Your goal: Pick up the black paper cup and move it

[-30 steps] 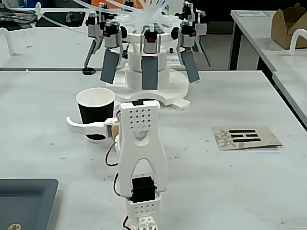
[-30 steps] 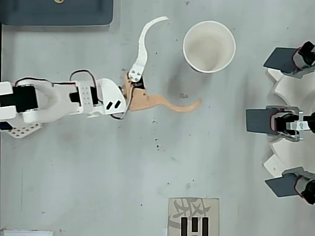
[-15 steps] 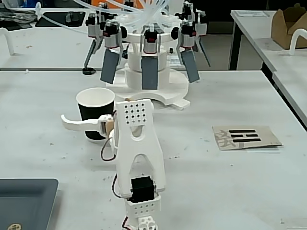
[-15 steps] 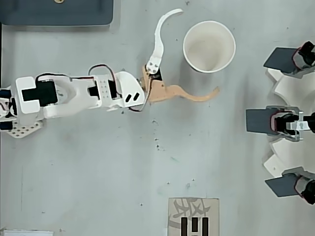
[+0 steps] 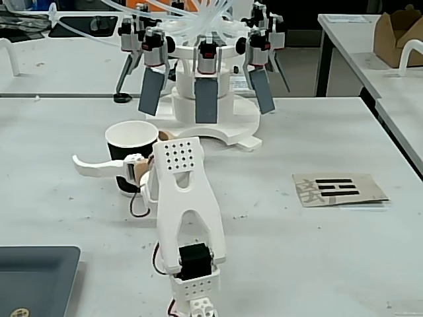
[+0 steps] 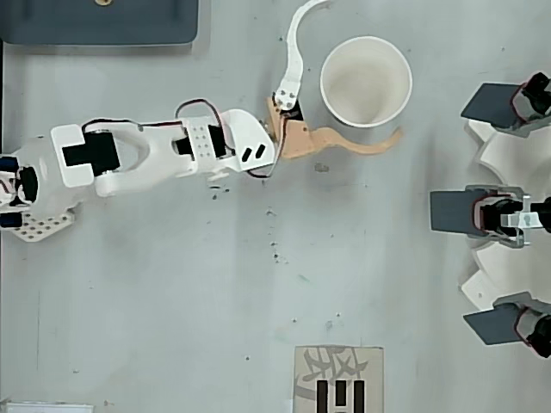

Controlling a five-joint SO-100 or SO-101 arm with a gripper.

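Observation:
The black paper cup (image 5: 123, 150) stands upright on the table, left of centre in the fixed view; in the overhead view the cup (image 6: 366, 82) shows its white inside and rim. My gripper (image 5: 120, 148) is wide open around it. In the overhead view the gripper (image 6: 362, 69) has its white finger (image 6: 297, 52) to the left of the cup and its tan finger (image 6: 362, 146) just below the rim. Whether either finger touches the cup is unclear. The cup rests on the table, not lifted.
A white machine with several grey paddles (image 5: 211, 86) stands behind the cup, along the right edge (image 6: 499, 211) in the overhead view. A card with black bars (image 5: 340, 188) lies to the right. A dark tray (image 5: 33, 277) sits at the front left corner.

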